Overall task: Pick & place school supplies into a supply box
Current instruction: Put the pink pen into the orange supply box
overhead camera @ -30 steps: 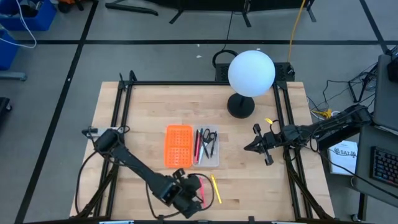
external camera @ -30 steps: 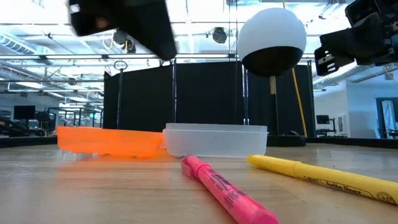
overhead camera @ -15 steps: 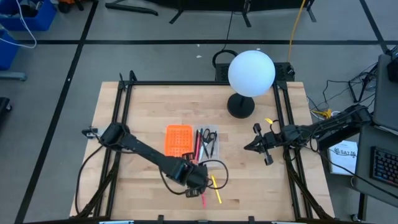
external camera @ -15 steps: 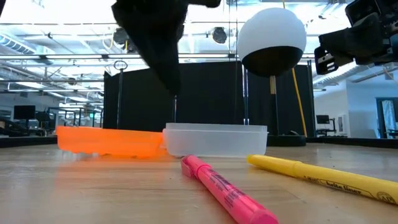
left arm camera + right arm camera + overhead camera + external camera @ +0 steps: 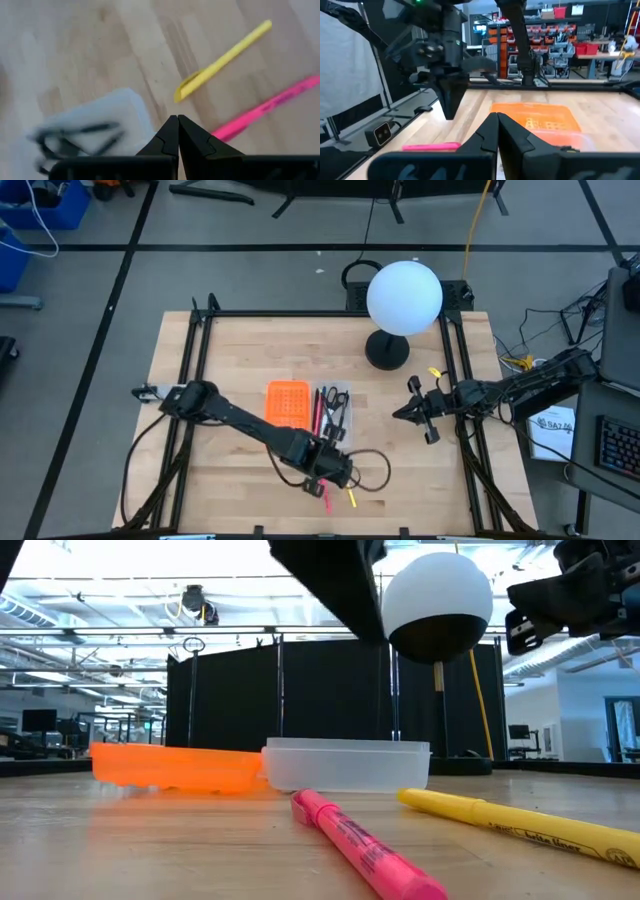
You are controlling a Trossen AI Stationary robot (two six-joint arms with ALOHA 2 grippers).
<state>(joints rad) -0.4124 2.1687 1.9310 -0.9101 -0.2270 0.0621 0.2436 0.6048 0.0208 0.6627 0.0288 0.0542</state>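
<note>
High view, left to right: the orange panel (image 5: 288, 404) lay joined to the supply box (image 5: 333, 416), which held the scissors (image 5: 338, 405) and pens. The left gripper (image 5: 333, 472), fingers pressed together and empty, hung above the pink highlighter (image 5: 325, 499) and yellow pen (image 5: 351, 497), apparently lining up a pick. The right gripper (image 5: 411, 415), shut and empty, waited at the table's right.
</note>
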